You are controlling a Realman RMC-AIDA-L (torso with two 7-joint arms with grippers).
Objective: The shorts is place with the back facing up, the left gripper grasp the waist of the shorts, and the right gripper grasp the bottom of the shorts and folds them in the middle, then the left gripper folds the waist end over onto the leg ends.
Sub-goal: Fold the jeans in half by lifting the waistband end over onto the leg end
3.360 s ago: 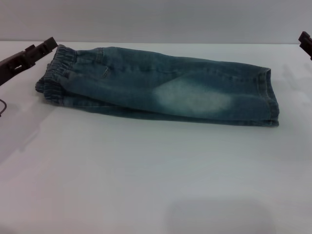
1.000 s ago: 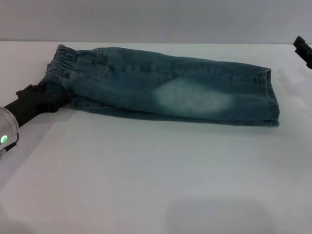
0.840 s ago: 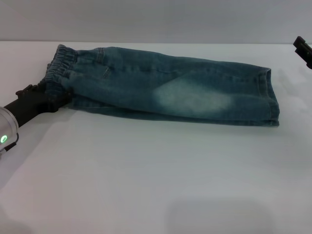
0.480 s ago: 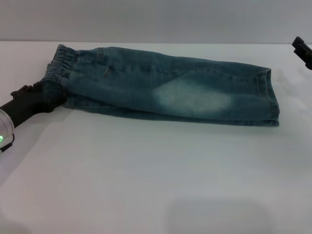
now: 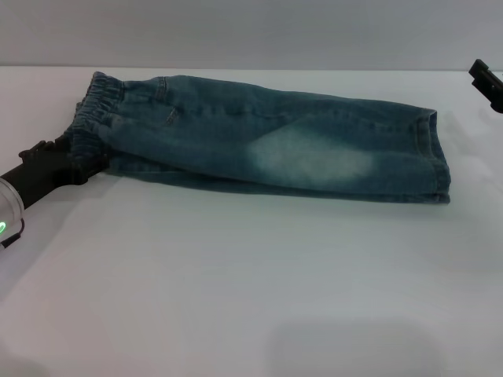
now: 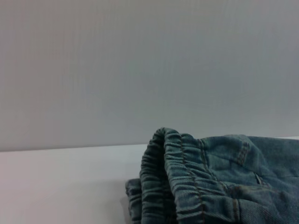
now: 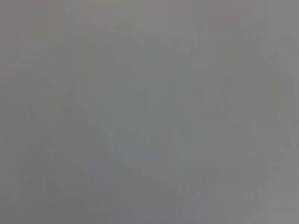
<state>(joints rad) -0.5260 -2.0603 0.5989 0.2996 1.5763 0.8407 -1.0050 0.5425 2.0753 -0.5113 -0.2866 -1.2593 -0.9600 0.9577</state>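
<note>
White tabletop (image 5: 236,290), plain grey wall behind: our working ground.

Item, denim shorts (image 5: 267,137): already folded lengthwise into one long strip lying across the far half of the table; faded patch near the middle. Leg ends (image 5: 436,157) at our right side, stacked hems flat on the table.

Item, waist (image 5: 93,118): gathered elastic band at our left end, layers stacked; the left wrist view shows it close up (image 6: 173,182), puckered and bulky.

Item, left gripper (image 5: 75,161): low at the near corner of the waist, tips against the fabric, arm reaching in from our left edge and nearly level with the table. We cannot tell whether its fingers have clamped the band.

Item, right gripper (image 5: 487,82): parked at our far right edge, well apart from the shorts; only a part shows, finger state unknown.

Risks, as we judge them: a hold on only the upper layer would let the strip fall open when lifted; a corner hold may twist the waist over skewed; dragging low could shift the whole strip.
</note>
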